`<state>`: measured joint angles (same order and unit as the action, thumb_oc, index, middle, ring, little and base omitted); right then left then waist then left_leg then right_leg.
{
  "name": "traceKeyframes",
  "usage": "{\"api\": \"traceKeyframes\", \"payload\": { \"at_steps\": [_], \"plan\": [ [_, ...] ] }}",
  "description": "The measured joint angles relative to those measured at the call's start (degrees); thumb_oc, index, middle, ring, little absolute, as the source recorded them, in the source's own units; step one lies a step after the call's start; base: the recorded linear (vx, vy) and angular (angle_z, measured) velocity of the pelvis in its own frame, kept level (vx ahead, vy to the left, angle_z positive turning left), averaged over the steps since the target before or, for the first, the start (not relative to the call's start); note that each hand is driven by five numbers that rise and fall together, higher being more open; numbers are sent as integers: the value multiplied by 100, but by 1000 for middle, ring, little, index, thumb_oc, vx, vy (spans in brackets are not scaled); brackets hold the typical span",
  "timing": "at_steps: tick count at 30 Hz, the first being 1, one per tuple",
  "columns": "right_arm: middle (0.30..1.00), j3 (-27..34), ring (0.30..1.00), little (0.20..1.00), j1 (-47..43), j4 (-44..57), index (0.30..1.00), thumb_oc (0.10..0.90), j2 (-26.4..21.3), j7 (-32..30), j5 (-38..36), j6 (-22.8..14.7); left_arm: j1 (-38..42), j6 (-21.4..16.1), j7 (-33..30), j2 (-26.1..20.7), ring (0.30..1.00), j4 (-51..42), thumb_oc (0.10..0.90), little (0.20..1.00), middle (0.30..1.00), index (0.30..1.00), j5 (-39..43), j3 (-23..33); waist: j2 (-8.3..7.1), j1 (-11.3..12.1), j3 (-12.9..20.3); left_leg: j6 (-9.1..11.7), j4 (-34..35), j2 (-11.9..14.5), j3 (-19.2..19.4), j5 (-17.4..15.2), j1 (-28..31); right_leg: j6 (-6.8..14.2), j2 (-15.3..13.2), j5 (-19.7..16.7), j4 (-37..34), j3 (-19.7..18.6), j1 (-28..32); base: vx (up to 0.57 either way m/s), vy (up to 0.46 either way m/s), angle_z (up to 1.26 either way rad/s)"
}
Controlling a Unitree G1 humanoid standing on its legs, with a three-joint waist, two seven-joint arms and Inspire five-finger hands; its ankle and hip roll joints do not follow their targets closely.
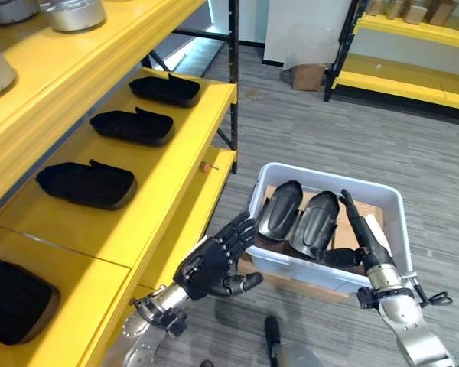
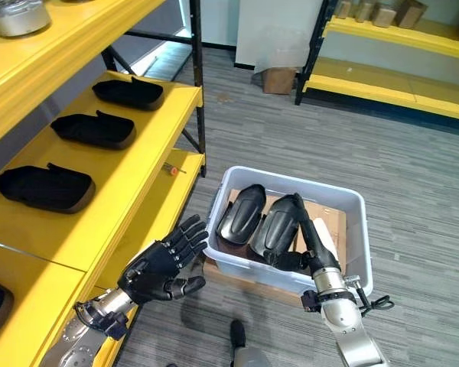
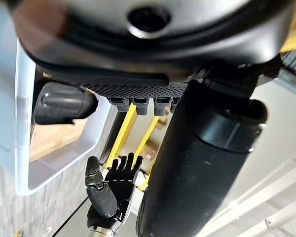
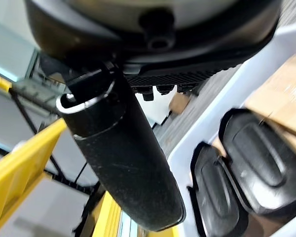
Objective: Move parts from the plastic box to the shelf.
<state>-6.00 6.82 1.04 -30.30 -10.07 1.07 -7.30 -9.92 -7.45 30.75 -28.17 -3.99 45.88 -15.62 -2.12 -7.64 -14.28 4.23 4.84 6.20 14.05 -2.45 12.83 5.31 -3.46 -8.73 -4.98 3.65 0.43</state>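
Parts: 2 dark shell-shaped parts (image 1: 301, 218) lie side by side inside the plastic box (image 1: 382, 200), long axes running from its near wall toward its far wall. The yellow shelf (image 1: 157, 180), left of the box, already carries similar black parts (image 1: 86, 184). The right hand (image 1: 361, 229) reaches into the box with fingers straight, lying along the right-hand part and nearer to it. The left hand (image 1: 210, 264) hovers just outside the box's left wall, fingers spread, holding nothing.
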Motion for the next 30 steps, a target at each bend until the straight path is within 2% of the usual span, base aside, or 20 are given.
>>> {"api": "traceKeyframes", "payload": {
  "at_steps": [4,6,8,13,14,15,16,17,18,19,21,22,23,24,25,26,27,28,30],
  "plan": [
    [1000,-17,1000,1000,-7,-257,1000,900,4,-23,6,58,143,37,-2,-8,1000,-11,900,1000,1000,1000,-156,18,206,-21,2,50,-23,175,143,45,14,62,-4,55,83,419,-113,21,-279,-17],
    [1000,-32,1000,1000,-8,-271,1000,900,-37,-10,107,65,153,47,-14,49,1000,-11,900,1000,1000,1000,-157,14,392,-58,5,87,-25,247,155,71,10,-40,91,16,39,450,-103,52,-353,-9],
    [1000,-64,1000,1000,-15,-276,1000,900,-108,3,213,81,212,69,-35,66,1000,-11,900,1000,1000,1000,-157,4,496,-89,7,81,-26,296,169,74,40,-221,170,-32,4,449,-65,28,-193,-6],
    [1000,-57,1000,1000,-19,-276,1000,900,-219,-1,328,81,299,74,-162,252,1000,-3,900,1000,1000,1000,-159,-3,543,-124,8,106,-21,418,276,113,82,-345,307,-52,7,438,-35,16,-274,-3],
    [1000,-27,1000,1000,-66,-661,1000,900,-206,-3,319,-124,384,-44,-180,452,1000,230,900,1000,1000,1000,-178,-81,618,-263,-19,194,-223,542,168,137,-69,-496,297,170,353,551,-116,9,-647,51],
    [1000,16,1000,1000,-82,-1014,1000,900,-216,-12,321,-275,566,-117,-302,698,1000,694,900,1000,1000,1000,-181,-107,644,-304,-13,171,-450,560,89,89,-207,-516,220,857,1436,703,-450,-16,-264,54],
    [1000,101,1000,1000,-38,-1021,1000,900,-173,37,295,-93,575,-116,-513,872,1000,797,900,1000,1000,1000,-201,-95,642,-234,19,164,-558,597,227,-35,-262,-541,137,1309,2450,754,-859,-7,-152,18],
    [1000,5,1000,1000,-17,-1000,1000,900,-155,40,258,-55,383,-122,-620,741,1000,720,900,1000,1000,1000,-228,-44,448,-149,142,155,-568,461,330,-48,-275,-534,33,1527,2617,731,-1040,9,-128,-31],
    [1000,-8,1000,1000,-58,-985,1000,900,-168,82,245,-83,381,-118,-660,591,1000,768,900,1000,1000,1000,-271,-37,426,-128,119,163,-610,471,378,-72,-300,-685,9,1630,2606,651,-1065,23,-109,-39],
    [1000,2,1000,1000,-76,-951,1000,900,-143,87,215,-87,379,-93,-710,450,1000,789,900,1000,1000,1000,-400,-46,469,-157,123,-3,-644,522,436,-59,-379,-689,51,1581,2452,665,-1056,45,-132,-14],
    [1000,31,1000,1000,9,-862,1000,900,-157,108,206,-98,428,-86,-762,267,1000,790,900,1000,1000,1000,-463,-48,511,-338,111,-63,-842,557,648,156,-487,-738,131,1495,2309,694,-936,88,-42,2],
    [1000,33,1000,1000,43,-857,1000,900,-166,108,205,-110,446,-96,-764,277,1000,784,900,1000,1000,1000,-473,-57,505,-339,108,-37,-886,533,587,119,-473,-764,145,1473,2240,653,-847,124,20,-7],
    [1000,31,1000,1000,63,-856,1000,900,-165,103,205,-119,479,-120,-762,277,1000,773,900,1000,1000,1000,-570,-68,494,-347,94,-4,-850,439,495,55,-505,-772,161,1437,2142,596,-765,157,37,-35],
    [1000,-1,1000,1000,60,-851,1000,900,-167,95,205,-130,524,-127,-762,280,1000,744,900,1000,1000,1000,-591,-91,463,-309,54,20,-710,40,240,-81,-825,-856,174,1176,1611,376,-554,120,21,-39],
    [1000,-7,1000,1000,74,-847,1000,900,-165,107,206,-135,533,-127,-762,281,1000,744,900,1000,1000,1000,-595,-103,474,-297,6,42,-493,-170,85,-14,-979,-850,179,1023,1290,280,-376,90,17,-44],
    [1000,-23,1000,1000,106,-846,1000,900,-159,110,211,-138,528,-125,-764,281,1000,744,900,1000,1000,1000,-602,-106,477,-278,-17,59,-418,-233,-44,121,-1105,-857,207,931,1075,234,-238,94,44,-49],
    [1000,-58,1000,1000,149,-844,1000,900,-165,118,212,-140,516,-121,-769,282,1000,748,900,1000,1000,1000,-608,-108,495,-165,-39,39,-367,-202,-203,246,-1204,-833,269,890,967,152,-126,129,62,-66],
    [1000,-87,1000,1000,197,-841,1000,900,-162,130,213,-171,499,-120,-770,281,1000,747,900,1000,1000,1000,-608,-108,504,-129,-39,3,-498,-94,-175,289,-1324,-833,291,886,931,176,-58,135,65,-77],
    [1000,-111,1000,1000,318,-669,1000,900,-172,156,191,-229,503,-121,-754,279,1000,755,900,1000,1000,1000,-607,-105,493,-153,-40,-58,-646,-53,-166,258,-1425,-824,248,880,842,185,56,122,59,-65]
  ]
}}
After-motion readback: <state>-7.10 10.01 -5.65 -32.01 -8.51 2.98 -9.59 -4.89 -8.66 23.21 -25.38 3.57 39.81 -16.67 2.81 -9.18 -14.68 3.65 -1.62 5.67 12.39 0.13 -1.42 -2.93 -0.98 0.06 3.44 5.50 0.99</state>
